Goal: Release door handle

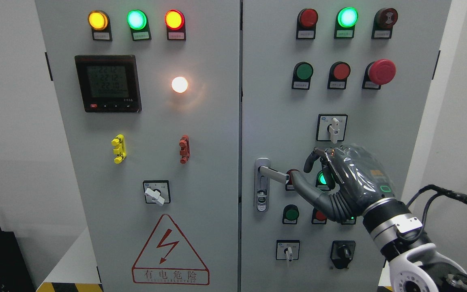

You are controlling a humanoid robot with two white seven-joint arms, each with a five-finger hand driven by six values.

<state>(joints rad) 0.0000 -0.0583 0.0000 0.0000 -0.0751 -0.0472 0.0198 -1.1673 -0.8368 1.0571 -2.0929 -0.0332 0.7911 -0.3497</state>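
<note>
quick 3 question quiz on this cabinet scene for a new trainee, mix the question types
1. True or false: the right hand is closed around the door handle.
2. The handle lever sticks out from its plate toward which side of the picture: A left, B right, C straight up?
3. Fill in: the big red mushroom button sits on the ____ door.

Key
1. False: only a fingertip is at the lever's end, with the other fingers loose.
2. B
3. right
</note>
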